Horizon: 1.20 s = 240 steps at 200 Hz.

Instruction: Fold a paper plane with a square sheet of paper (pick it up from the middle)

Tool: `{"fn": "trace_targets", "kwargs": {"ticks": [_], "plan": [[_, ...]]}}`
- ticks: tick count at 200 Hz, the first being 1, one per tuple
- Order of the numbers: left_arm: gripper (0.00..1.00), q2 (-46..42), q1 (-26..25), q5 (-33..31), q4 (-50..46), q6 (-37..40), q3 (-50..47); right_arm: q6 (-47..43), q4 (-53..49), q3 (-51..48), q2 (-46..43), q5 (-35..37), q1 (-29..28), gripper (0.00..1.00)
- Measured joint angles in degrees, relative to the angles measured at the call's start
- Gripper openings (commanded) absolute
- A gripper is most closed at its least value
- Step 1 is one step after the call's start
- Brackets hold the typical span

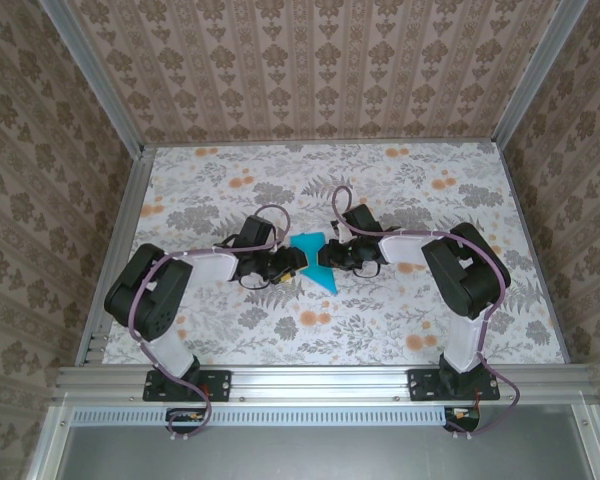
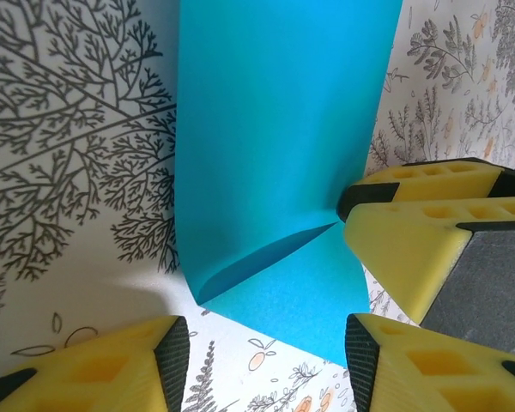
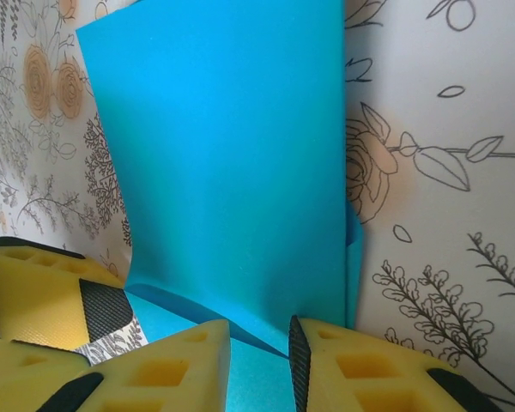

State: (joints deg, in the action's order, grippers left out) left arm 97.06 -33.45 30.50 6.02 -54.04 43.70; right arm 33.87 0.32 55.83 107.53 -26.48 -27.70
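Top external view: the left gripper (image 1: 292, 265) reaches in from the left and the right gripper (image 1: 322, 258) from the right, their fingertips facing each other over the middle of the floral tabletop (image 1: 400, 190). The square sheet of paper (image 1: 308, 243) sits between the two sets of fingertips. One turquoise part shows beyond them and another on the near side of the right gripper's tips.

Left wrist view: the left gripper's own yellow fingers (image 2: 112, 369) stand wide apart and released, with nothing clamped between them. The sheet lies ahead of the gap. A small part rests flat on the tabletop just beyond the fingertips, its corner just beside the right-hand finger. The larger part rises from a soft bend farther ahead. That bend runs across to the tips of the right gripper's fingers (image 2: 412, 257), which come in from the right, one above the other and close together.

Right wrist view: the left gripper's fingers (image 3: 34, 296) sit to the left of the sheet's base. The right gripper's own fingers (image 3: 172, 369) leave only a narrow slot, and turquoise paper fills it, with the raised part standing directly ahead of the tips. I cannot tell whether those pads actually pinch the sheet.
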Motion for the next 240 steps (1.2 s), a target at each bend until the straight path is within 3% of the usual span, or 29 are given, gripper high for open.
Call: {"fn": "trace_targets", "kwargs": {"ticks": [71, 127, 176, 240], "plan": [[0.52, 2.08, -0.22, 0.83, 4.61, -3.69, 0.22, 3.26, 6.16, -2.95, 0.0, -4.11, 1.7, 0.29], [0.33, 3.08, -0.33, 1.22, 7.43, -6.23, 1.2, 3.96, 8.76, -4.26, -0.11, -5.51, 2.21, 0.3], [0.09, 3.52, -0.61, 0.55, 5.29, -5.66, 2.84, 2.12, 9.22, -4.66, -0.98, -5.68, 2.25, 0.41], [0.06, 3.5, -2.6, -3.34, -3.96, -3.15, 7.43, -7.17, 8.85, -11.65, -12.9, 2.38, 1.57, 0.58]]}}
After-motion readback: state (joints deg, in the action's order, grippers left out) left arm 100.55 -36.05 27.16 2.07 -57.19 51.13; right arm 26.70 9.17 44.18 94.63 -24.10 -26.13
